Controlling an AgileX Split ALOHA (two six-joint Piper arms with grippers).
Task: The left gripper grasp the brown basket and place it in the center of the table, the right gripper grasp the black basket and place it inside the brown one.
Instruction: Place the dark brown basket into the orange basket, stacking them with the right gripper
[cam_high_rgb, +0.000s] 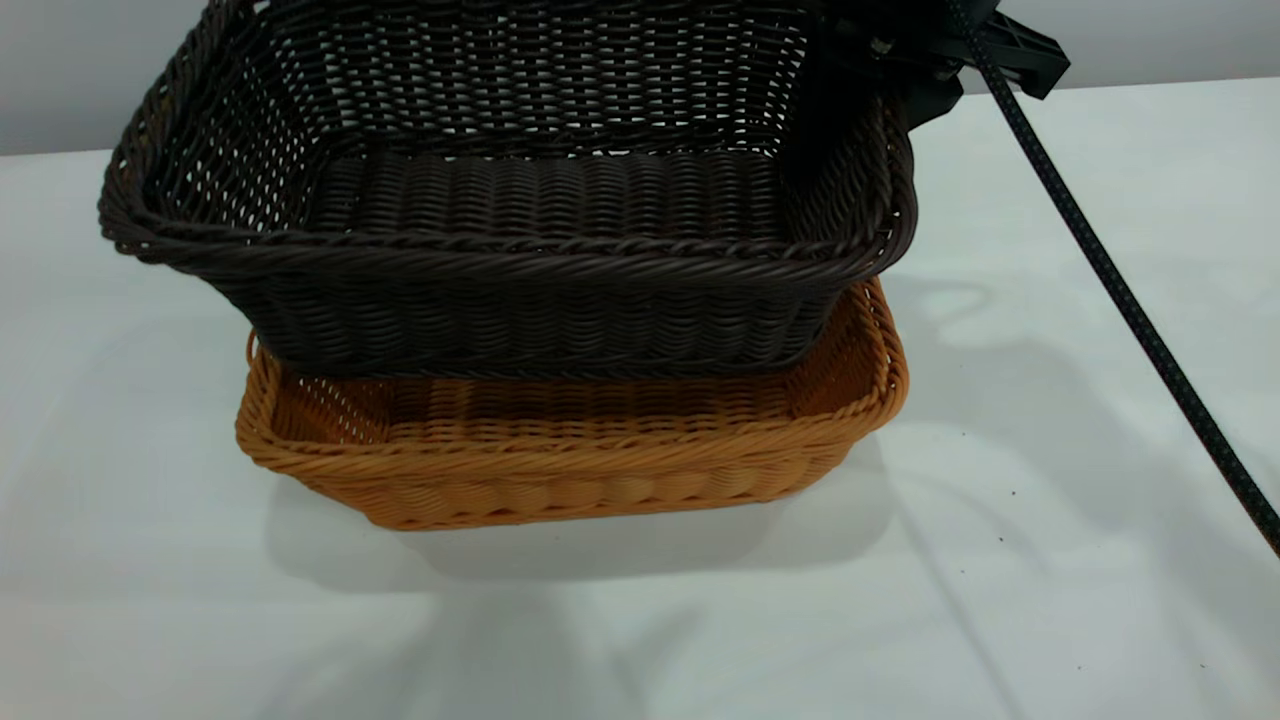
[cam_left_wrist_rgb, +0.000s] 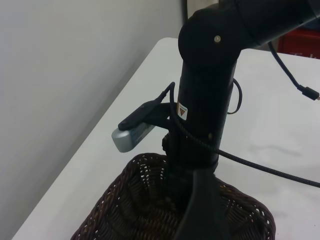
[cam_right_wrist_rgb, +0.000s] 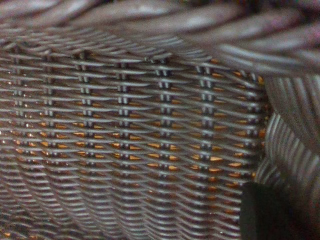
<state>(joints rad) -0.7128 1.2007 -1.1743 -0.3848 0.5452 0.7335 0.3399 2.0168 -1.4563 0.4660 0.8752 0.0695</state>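
Observation:
The brown basket (cam_high_rgb: 600, 470) stands on the white table (cam_high_rgb: 1050, 450) near the middle. The black basket (cam_high_rgb: 520, 190) hangs over it, tilted, with its underside still above the brown one's rim. My right gripper (cam_high_rgb: 905, 75) is shut on the black basket's far right rim. In the right wrist view one finger (cam_right_wrist_rgb: 262, 212) lies against the dark weave (cam_right_wrist_rgb: 125, 125), and orange shows through the gaps. My left gripper is out of the exterior view. Its wrist view shows the right arm (cam_left_wrist_rgb: 205, 100) reaching down to the black basket (cam_left_wrist_rgb: 135, 210), and a dark blurred part (cam_left_wrist_rgb: 202, 212) close by.
A braided black cable (cam_high_rgb: 1120, 290) runs down from the right gripper across the table's right side. A grey wall stands behind the table. Bare tabletop (cam_left_wrist_rgb: 270, 130) lies beyond the baskets. A red object (cam_left_wrist_rgb: 300, 42) stands past the table's edge.

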